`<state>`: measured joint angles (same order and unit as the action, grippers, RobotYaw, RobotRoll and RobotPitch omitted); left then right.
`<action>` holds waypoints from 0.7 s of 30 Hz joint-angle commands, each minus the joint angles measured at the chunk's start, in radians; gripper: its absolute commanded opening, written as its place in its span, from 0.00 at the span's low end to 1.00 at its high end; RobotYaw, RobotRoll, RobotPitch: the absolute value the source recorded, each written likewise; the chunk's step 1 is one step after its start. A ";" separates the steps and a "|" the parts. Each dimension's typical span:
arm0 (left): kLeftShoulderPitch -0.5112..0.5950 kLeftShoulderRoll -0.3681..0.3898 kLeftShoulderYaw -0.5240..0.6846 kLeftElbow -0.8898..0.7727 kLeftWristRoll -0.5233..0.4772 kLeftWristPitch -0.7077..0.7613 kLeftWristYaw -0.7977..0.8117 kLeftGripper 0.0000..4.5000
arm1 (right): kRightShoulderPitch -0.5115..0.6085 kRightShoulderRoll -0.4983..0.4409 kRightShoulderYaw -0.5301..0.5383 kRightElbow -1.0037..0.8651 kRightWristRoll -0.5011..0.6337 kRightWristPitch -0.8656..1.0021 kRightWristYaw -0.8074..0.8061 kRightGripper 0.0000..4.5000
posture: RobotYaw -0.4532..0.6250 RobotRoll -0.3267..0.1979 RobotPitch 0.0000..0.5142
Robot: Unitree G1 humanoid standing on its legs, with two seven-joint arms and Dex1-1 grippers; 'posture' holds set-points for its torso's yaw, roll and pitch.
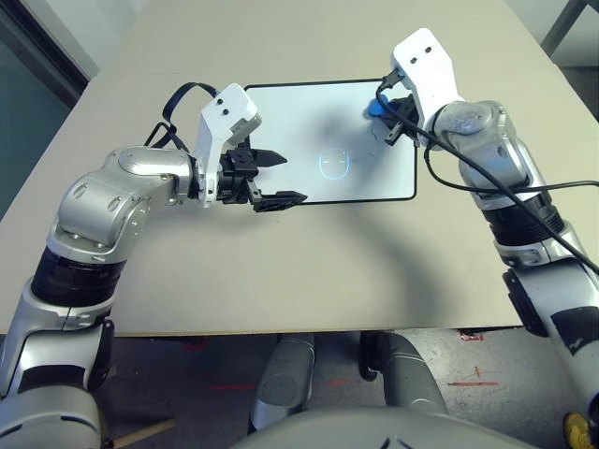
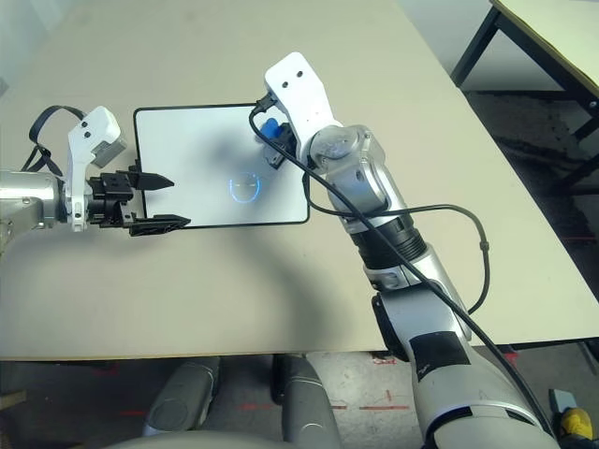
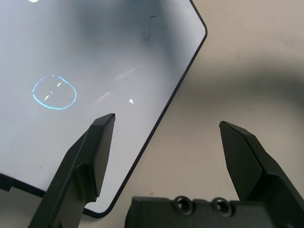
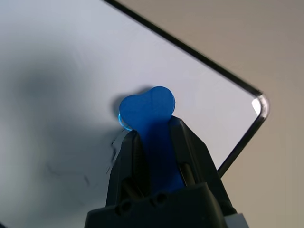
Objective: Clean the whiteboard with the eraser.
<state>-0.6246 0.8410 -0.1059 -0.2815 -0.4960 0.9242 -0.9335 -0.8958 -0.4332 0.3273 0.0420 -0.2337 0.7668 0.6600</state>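
over the whiteboard's (image 1: 318, 122) far right corner, the right gripper (image 4: 151, 137) pinches the blue eraser (image 4: 147, 111), tip down for wiping. left gripper (image 1: 271, 178) hangs wide open by the near edge, likely to steady it.

- whiteboard (image 1: 281, 112) flat on the table (image 1: 281, 271)
- eraser (image 1: 375, 108) over whiteboard's far right part
- left gripper (image 1: 276, 178) over whiteboard's near left corner

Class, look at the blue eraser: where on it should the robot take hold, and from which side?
Grip the eraser across its flat faces at the back end, coming from above the whiteboard, as the right end effector does. The rounded wiping tip stays exposed.
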 commanded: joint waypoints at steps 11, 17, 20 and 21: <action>-0.018 -0.004 -0.027 0.010 0.020 -0.011 -0.018 1.00 | 0.171 0.006 0.094 -0.139 0.060 0.120 0.105 0.18 | 0.56 0.62 0.33; -0.021 -0.006 -0.027 0.012 0.026 -0.012 -0.022 1.00 | 0.133 -0.001 0.061 -0.084 0.044 0.101 0.072 0.18 | 0.56 0.62 0.32; -0.020 -0.007 -0.026 0.012 0.028 -0.013 -0.024 1.00 | 0.083 -0.003 0.024 -0.029 0.038 0.082 0.039 0.18 | 0.56 0.62 0.32; -0.020 -0.008 -0.026 0.013 0.028 -0.013 -0.024 1.00 | 0.066 -0.004 0.013 -0.010 0.037 0.074 0.027 0.18 | 0.56 0.62 0.32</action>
<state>-0.6452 0.8362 -0.1207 -0.2716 -0.4706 0.9154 -0.9522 -0.8271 -0.4244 0.3644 -0.0233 -0.1803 0.8349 0.7234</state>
